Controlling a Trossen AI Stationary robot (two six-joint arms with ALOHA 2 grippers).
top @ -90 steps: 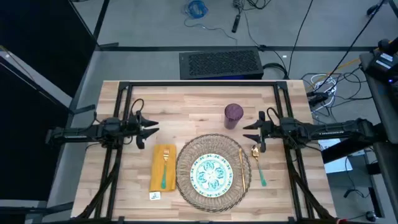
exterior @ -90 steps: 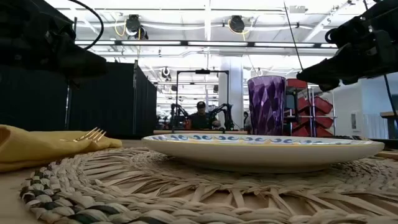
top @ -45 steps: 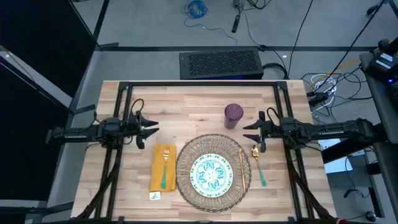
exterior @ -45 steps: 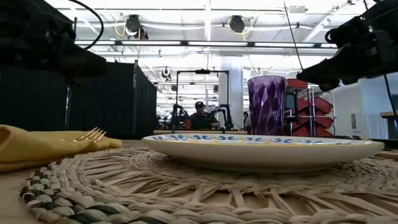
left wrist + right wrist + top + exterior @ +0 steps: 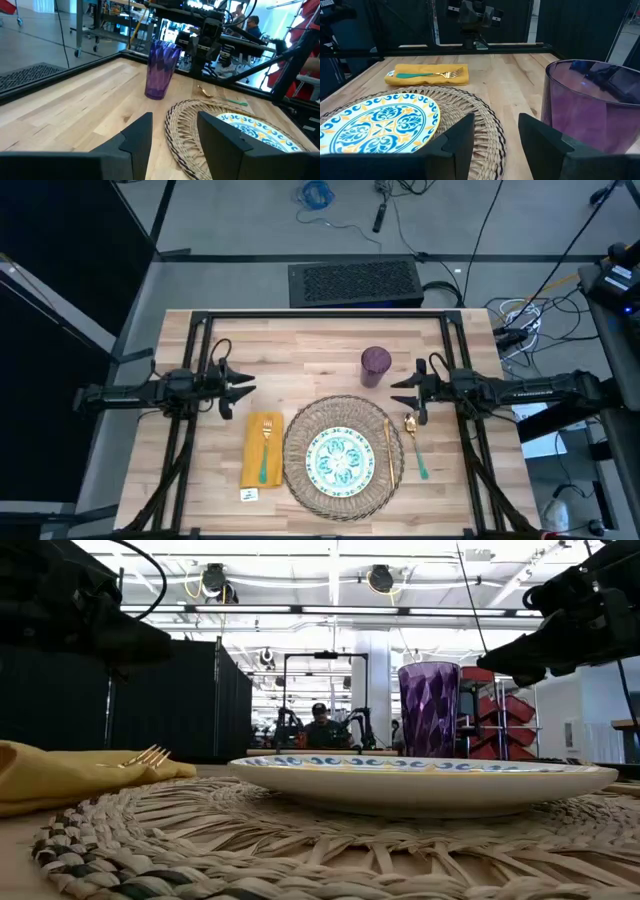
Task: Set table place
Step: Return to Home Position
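1. You had both arms level across the middle of the high view. The left gripper (image 5: 240, 392) sat at centre left and the right gripper (image 5: 400, 392) at centre right. They pointed inward at each other, fingers spread apart and holding nothing.
2. Everything you laid out sat between them and, except for the cup, lower in the frame, on the table (image 5: 300, 340). The woven mat (image 5: 297, 472) was at bottom centre with the plate (image 5: 341, 457) resting on it. The napkin (image 5: 250, 468) lay just left of the mat, with a fork (image 5: 266, 442) on top.
3. The relation your retreat turned on was on the right side. The cup (image 5: 375, 364) stood just left of the right gripper's tips, slightly higher in the frame. The spoon (image 5: 416, 448) lay directly below those tips, its long axis running up-down. The right arm was nearer to both, so I judge a straight pull back toward the right edge would clear them.
4. Materials:
   - The cup was purple, faceted, translucent and tapered.
   - The mat was round, of coarse braided straw.
   - The plate was shallow and glazed, with blue-green scrollwork.
   - The napkin was soft, folded mustard cloth.
   - The fork and spoon were gold metal with green handles.
   - The table was pale wood planks.
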